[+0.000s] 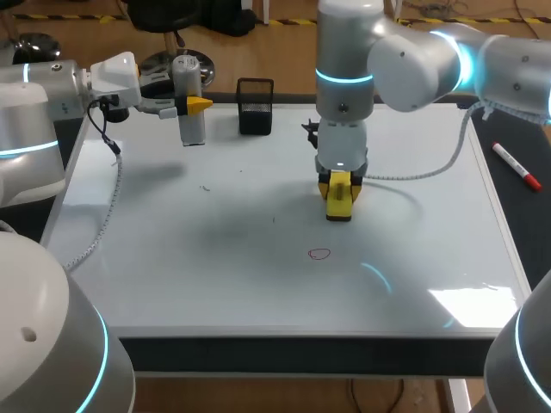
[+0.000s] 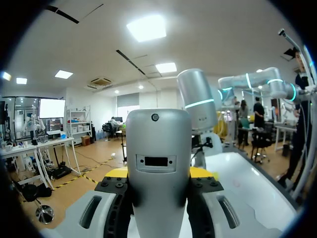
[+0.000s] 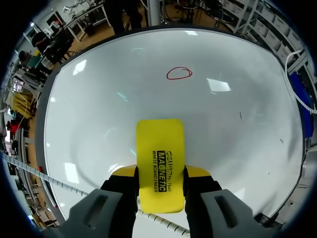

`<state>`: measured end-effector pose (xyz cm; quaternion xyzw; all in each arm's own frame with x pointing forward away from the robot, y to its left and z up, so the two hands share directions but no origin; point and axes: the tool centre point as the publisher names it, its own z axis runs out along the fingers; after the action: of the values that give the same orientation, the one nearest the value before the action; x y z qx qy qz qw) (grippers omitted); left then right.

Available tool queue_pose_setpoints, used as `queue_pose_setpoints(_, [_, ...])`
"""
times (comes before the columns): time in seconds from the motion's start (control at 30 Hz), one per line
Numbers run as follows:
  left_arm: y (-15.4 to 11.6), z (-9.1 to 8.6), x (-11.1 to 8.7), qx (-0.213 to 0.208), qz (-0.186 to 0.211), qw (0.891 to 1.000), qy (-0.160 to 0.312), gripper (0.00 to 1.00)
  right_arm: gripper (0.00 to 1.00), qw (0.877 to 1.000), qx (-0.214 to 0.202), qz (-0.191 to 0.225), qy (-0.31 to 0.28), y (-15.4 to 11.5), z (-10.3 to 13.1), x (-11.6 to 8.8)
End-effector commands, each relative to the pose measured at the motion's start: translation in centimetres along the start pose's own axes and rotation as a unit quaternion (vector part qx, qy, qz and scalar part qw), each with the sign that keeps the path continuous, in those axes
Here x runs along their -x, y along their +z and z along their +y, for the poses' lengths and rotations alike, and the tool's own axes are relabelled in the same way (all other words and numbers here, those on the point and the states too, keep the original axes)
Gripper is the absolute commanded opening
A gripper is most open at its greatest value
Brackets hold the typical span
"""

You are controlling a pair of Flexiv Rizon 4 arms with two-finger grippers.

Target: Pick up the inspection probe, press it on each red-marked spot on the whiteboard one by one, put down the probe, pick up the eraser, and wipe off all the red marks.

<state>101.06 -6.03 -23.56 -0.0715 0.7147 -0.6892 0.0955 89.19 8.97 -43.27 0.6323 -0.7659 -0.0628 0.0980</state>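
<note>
Nearest me on the whiteboard [image 1: 215, 284] sits one red mark [image 1: 319, 253], a small open ring. Just beyond it my right end effector [image 1: 339, 191] pinches the yellow eraser [image 1: 340, 205] over the board; I can't tell whether its lower edge touches the surface. Off to the right, a red marker [image 1: 516, 165] lies on the dark tabletop [image 1: 516, 215]. At the far left, my left end effector [image 1: 191, 105] clamps the grey inspection probe [image 1: 189, 125] from both sides. A black mesh holder [image 1: 255, 106] stands to its right.

Dark-edged table [image 1: 301, 354], apparently ceiling-lit.
</note>
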Motion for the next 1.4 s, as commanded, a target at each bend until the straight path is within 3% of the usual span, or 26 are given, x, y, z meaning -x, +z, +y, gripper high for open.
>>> queue_pose_setpoints(0.03, [0.0,0.0,0.0,-0.001,-0.001,1.0,0.001,0.0,0.0,1.0,-0.002,0.004,0.001,2.3,-0.1,-0.7])
queue_pose_setpoints(0.63, [0.0,0.0,0.0,-0.001,-0.001,1.0,0.001,0.0,0.0,1.0,-0.016,0.005,0.01,1.3,-0.5,-1.4])
queue_pose_setpoints(0.9, [0.0,0.0,0.0,-0.001,-0.001,1.0,0.001,0.0,0.0,0.999,-0.043,-0.006,0.019,-1.8,-0.8,-1.7])
queue_pose_setpoints(1.17, [0.0,0.0,0.0,-0.001,-0.001,1.0,0.001,0.0,0.0,0.997,-0.071,-0.003,0.016,-4.7,-2.7,-2.2])
queue_pose_setpoints(1.4, [0.0,0.0,0.0,-0.001,-0.001,1.0,0.001,0.0,0.0,0.995,-0.095,0.004,0.014,-6.6,-6.0,-2.9])
